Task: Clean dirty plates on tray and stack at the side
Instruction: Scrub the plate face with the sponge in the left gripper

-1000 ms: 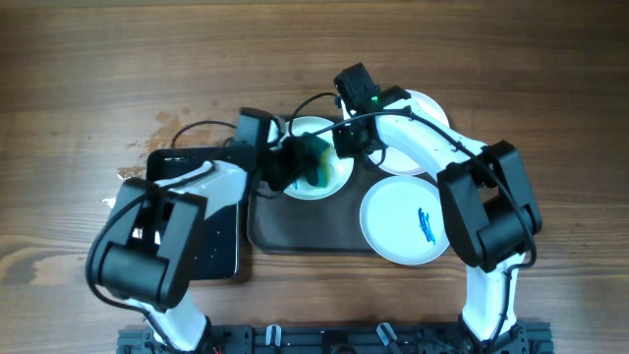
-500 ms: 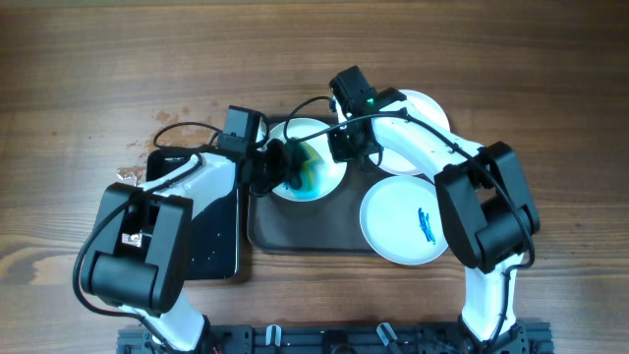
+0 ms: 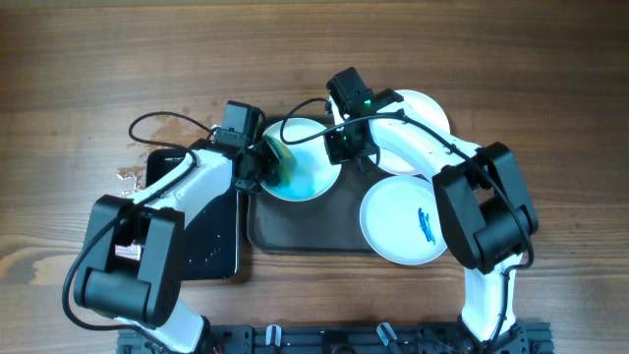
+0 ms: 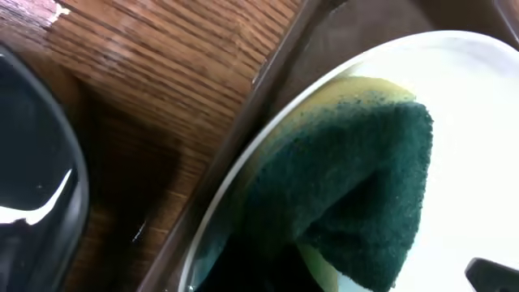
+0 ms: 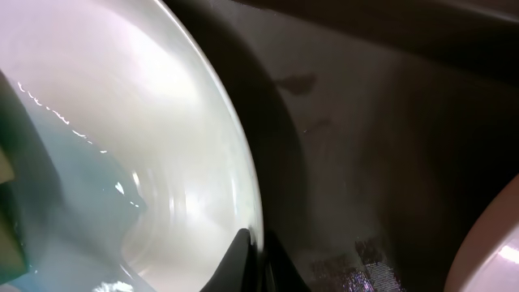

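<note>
A white plate (image 3: 307, 169) with a wet blue-green smear lies at the back left of the dark tray (image 3: 300, 234). My left gripper (image 3: 263, 163) is shut on a green and yellow sponge (image 4: 357, 186) that presses on the plate's left side (image 4: 478, 146). My right gripper (image 5: 258, 247) is shut on the plate's right rim (image 5: 243, 178), also seen overhead (image 3: 339, 147). A second plate (image 3: 403, 220) with a blue scribble sits at the tray's right. A third plate (image 3: 418, 118) lies behind, partly under my right arm.
A glossy black tray (image 3: 211, 231) lies left of the dark tray, under my left arm; it shows in the left wrist view (image 4: 36, 186). A cable loops over the wooden table (image 3: 511, 69) at the back left.
My left gripper has dragged the sponge from the plate's middle to its left side, leaving a blue-green smear. My right gripper has kept its hold on the rim.
</note>
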